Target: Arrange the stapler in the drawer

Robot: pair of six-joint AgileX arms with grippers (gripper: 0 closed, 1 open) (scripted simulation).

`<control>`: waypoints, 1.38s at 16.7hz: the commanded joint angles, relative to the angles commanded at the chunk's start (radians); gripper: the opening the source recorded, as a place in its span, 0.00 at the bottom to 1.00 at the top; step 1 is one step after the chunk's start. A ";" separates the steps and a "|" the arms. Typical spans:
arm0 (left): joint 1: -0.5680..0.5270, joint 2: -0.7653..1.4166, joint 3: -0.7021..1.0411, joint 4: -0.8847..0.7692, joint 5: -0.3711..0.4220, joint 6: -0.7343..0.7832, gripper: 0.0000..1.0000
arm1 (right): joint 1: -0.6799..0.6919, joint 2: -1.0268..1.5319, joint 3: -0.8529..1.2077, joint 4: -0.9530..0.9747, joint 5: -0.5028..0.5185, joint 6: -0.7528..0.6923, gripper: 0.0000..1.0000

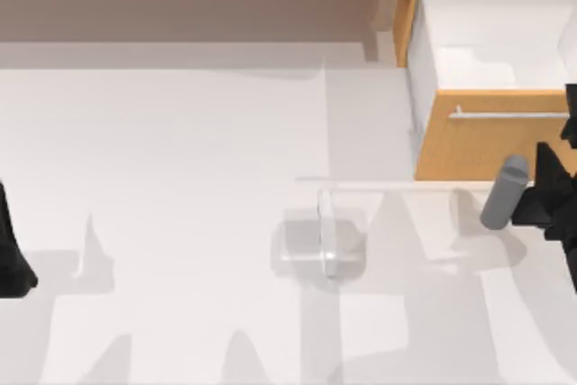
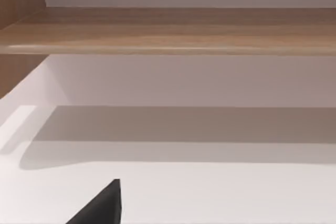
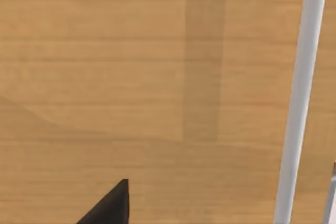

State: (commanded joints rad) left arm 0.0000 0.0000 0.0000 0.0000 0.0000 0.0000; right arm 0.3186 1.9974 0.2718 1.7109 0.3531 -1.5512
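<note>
Stapler (image 1: 327,232) lies centre frame, clear of the open drawer (image 1: 487,146) upper right. Judged light, stiff, slippery; grip across its narrow sides, mid-length. Neither gripper's finger state can be told.

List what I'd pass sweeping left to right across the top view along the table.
Black left arm at the left edge → small see-through whitish stapler lying mid-table → open drawer with orange-tan wooden front and silver bar handle → black right arm at the right edge.
</note>
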 joint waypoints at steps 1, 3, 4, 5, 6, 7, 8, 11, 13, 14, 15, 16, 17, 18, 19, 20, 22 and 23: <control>0.000 0.000 0.000 0.000 0.000 0.000 1.00 | 0.000 0.000 0.000 0.000 0.000 0.000 1.00; 0.000 0.000 0.000 0.000 0.000 0.000 1.00 | 0.001 0.000 -0.001 0.003 0.001 0.000 1.00; 0.000 0.000 0.000 0.000 0.000 0.000 1.00 | 0.006 -0.001 -0.011 0.012 0.005 0.000 1.00; 0.000 0.000 0.000 0.000 0.000 0.000 1.00 | 0.012 -0.002 -0.027 0.025 0.012 0.000 1.00; 0.000 0.000 0.000 0.000 0.000 0.000 1.00 | 0.019 -0.004 -0.044 0.040 0.019 0.000 1.00; 0.000 0.000 0.000 0.000 0.000 0.000 1.00 | 0.026 -0.006 -0.059 0.053 0.026 0.000 1.00; 0.000 0.000 0.000 0.000 0.000 0.000 1.00 | 0.030 -0.008 -0.070 0.063 0.031 0.000 1.00; 0.000 0.000 0.000 0.000 0.000 0.000 1.00 | 0.031 -0.008 -0.073 0.065 0.032 0.001 1.00; 0.000 0.000 0.000 0.000 0.000 0.000 1.00 | 0.028 0.045 -0.073 0.045 0.030 0.001 1.00; 0.000 0.000 0.000 0.000 0.000 0.000 1.00 | 0.035 0.039 -0.068 0.040 0.027 0.007 1.00; 0.000 0.000 0.000 0.000 0.000 0.000 1.00 | 0.049 0.028 -0.059 0.029 0.020 0.020 1.00; 0.000 0.000 0.000 0.000 0.000 0.000 1.00 | 0.070 0.013 -0.046 0.010 0.009 0.040 1.00; 0.000 0.000 0.000 0.000 0.000 0.000 1.00 | 0.097 -0.005 -0.026 -0.020 -0.004 0.070 1.00; 0.000 0.000 0.000 0.000 0.000 0.000 1.00 | 0.126 -0.023 -0.001 -0.058 -0.020 0.106 1.00; 0.000 0.000 0.000 0.000 0.000 0.000 1.00 | 0.157 -0.040 0.028 -0.104 -0.036 0.147 1.00; 0.000 0.000 0.000 0.000 0.000 0.000 1.00 | 0.188 -0.057 0.062 -0.158 -0.054 0.195 1.00; 0.000 0.000 0.000 0.000 0.000 0.000 1.00 | 0.246 -0.084 0.149 -0.294 -0.089 0.309 1.00; 0.000 0.000 0.000 0.000 0.000 0.000 1.00 | 0.272 -0.094 0.199 -0.372 -0.106 0.373 1.00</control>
State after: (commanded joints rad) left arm 0.0000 0.0000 0.0000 0.0000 0.0000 0.0000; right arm 0.5905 1.9037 0.4707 1.3392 0.2467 -1.1785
